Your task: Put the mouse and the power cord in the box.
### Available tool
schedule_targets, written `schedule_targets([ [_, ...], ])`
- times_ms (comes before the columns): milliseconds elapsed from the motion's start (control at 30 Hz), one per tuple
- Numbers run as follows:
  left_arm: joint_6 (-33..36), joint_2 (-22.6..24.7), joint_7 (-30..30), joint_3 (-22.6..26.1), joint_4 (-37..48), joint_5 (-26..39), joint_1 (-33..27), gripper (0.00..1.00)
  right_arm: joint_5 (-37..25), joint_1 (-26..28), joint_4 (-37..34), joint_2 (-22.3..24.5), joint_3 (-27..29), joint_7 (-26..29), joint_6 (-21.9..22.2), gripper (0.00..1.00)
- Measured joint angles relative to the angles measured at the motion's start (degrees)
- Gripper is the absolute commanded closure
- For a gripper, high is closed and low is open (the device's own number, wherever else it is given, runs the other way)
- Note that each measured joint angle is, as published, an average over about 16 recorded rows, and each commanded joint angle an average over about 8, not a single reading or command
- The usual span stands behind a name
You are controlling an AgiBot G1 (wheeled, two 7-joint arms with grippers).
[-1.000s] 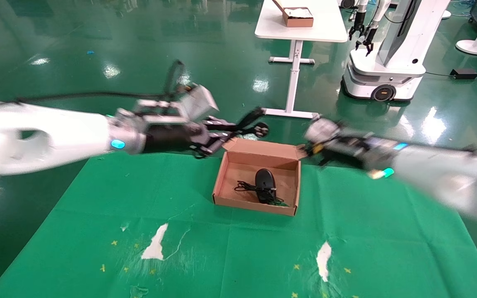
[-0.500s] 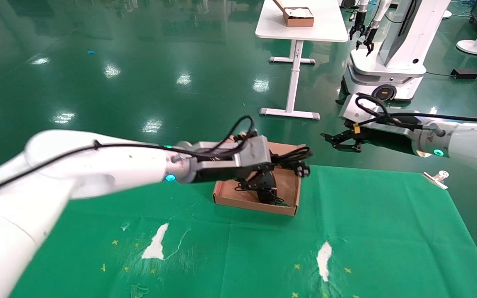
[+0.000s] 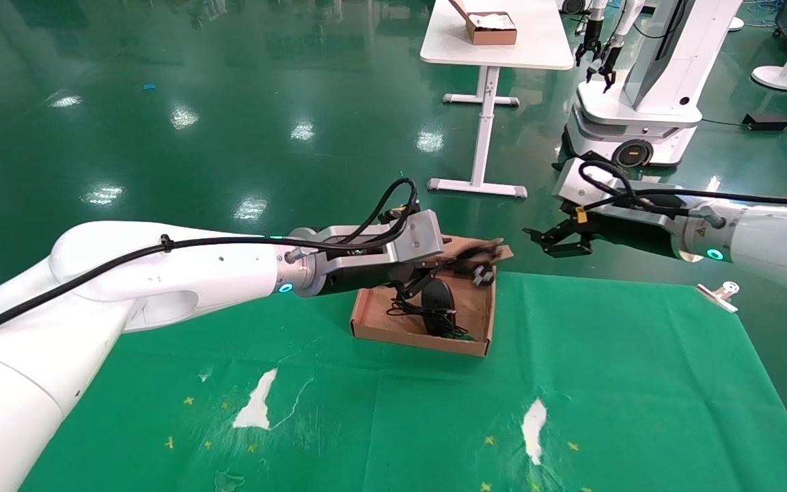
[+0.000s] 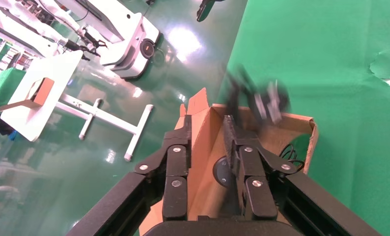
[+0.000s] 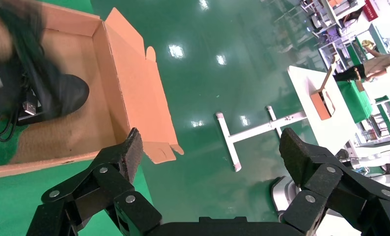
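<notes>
The brown cardboard box lies open on the green cloth, with the black mouse and its thin cable inside. My left gripper hovers over the box's rear part, fingers apart and nothing clamped between them. Just past its fingertips the power cord is a blurred black bundle over the box's far right corner. The left wrist view shows the cord beyond the gripper, above the box wall. My right gripper hangs open to the right of the box, off the cloth's far edge. It is empty in the right wrist view, which also shows the box and mouse.
A white table bearing a small brown box and another robot stand on the green floor behind. A metal clip lies at the cloth's right rear corner. White torn patches mark the cloth in front.
My left arm has swung right over the box carrying the cord; the cord now sits lower and blurred past the parted fingers. My right arm has pulled back to the right.
</notes>
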Motion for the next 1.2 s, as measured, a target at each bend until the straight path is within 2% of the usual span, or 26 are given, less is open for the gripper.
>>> schedule_targets([
  [233,1.8,-1.22,-0.53,-1.33,-0.69,-0.79,0.69,0.0,0.77,-1.11,1.78,0.64,0.4,1.36,-0.77,0.0],
  [433,4.49,-4.02,-2.35,-3.46,-3.46,-3.05,2.78,0.0,2.7,-3.66,6.14,2.48,1.4,4.69,-2.86,0.0],
  [1200,19.32,-20.78,-13.85,-15.42,-21.17,-17.03,15.85,0.0,14.72,-19.28,33.12,14.09,7.69,25.28,-16.04,0.0],
])
